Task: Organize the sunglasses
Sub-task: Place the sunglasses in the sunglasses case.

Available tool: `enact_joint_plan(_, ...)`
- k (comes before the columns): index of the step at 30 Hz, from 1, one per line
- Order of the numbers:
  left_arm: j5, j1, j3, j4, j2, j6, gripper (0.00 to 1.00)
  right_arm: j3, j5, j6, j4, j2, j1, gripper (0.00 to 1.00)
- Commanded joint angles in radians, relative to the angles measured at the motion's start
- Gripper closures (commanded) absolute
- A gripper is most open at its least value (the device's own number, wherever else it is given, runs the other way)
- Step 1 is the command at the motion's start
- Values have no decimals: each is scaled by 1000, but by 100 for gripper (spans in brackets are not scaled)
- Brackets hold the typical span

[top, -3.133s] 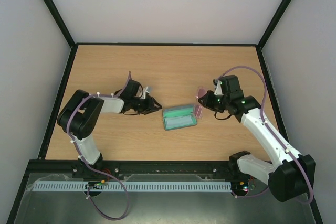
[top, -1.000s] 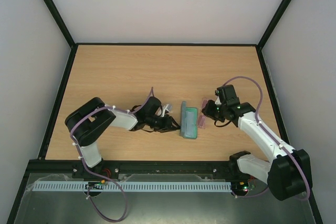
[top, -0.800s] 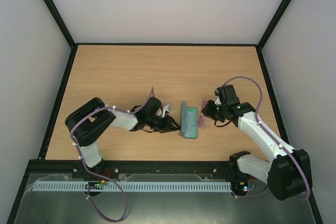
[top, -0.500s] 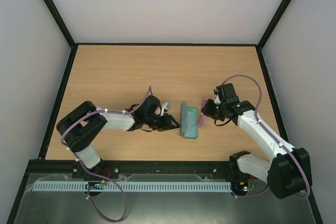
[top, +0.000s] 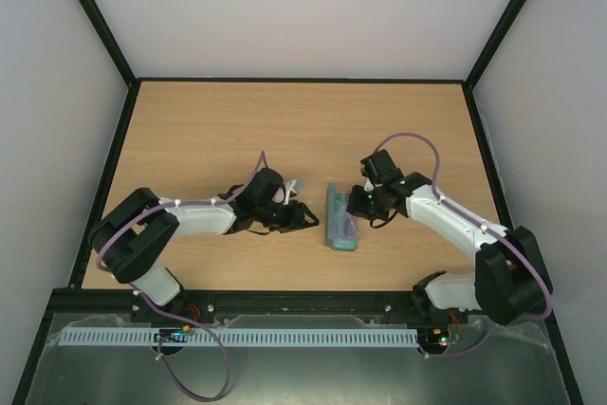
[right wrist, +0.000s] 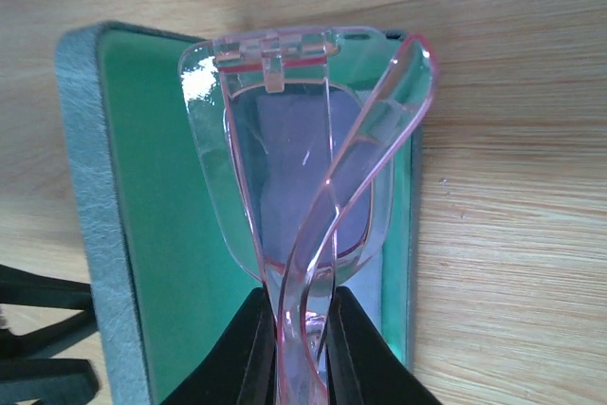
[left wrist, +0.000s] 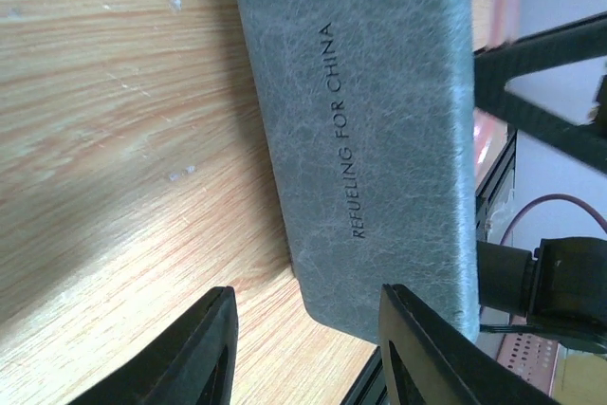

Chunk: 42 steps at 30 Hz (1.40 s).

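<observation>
Since the earlier frames, the right gripper (top: 361,204) was brought left, from beside the case (top: 338,219) to over it, at the centre of the top view. The sunglasses (right wrist: 289,163) were carried along and were seen hanging above the green lining (right wrist: 161,196), no longer off to its right. Whether they touched the lining could not be told. The gripper's fingers (right wrist: 254,343) were pressed onto the pink frame at the lower middle of the right wrist view, pinching it.

The left gripper (top: 302,217) was drawn back slightly to the left of the case. Its fingers (left wrist: 213,348) were seen spread wider than before, with bare table (left wrist: 114,139) between them and nothing pinched. The case's grey outer shell filled the upper right of the left wrist view, just beyond the fingertips; contact could not be confirmed. The case was seen open, with its lid raised on the left side.

The placing step was judged nearly reached. Still to be done: sunglasses lowered into the lining, released, case shut. With the lid no longer gripped, a risk was judged that it could drop onto the sunglasses or the right gripper.
</observation>
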Motion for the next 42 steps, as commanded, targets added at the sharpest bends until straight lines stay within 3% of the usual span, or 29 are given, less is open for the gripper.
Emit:
enact_joint_plan(1, -6, 14, -16, -18, -36, 22, 56, 33, 36, 30, -36, 55, 37, 99)
enact_joint_plan(20, 43, 37, -49, 37, -53, 27, 56, 81, 114, 120, -3, 230, 117, 99)
enact_joint_plan(42, 62, 49, -61, 61, -67, 24, 57, 103, 209, 148, -31, 307, 176, 99)
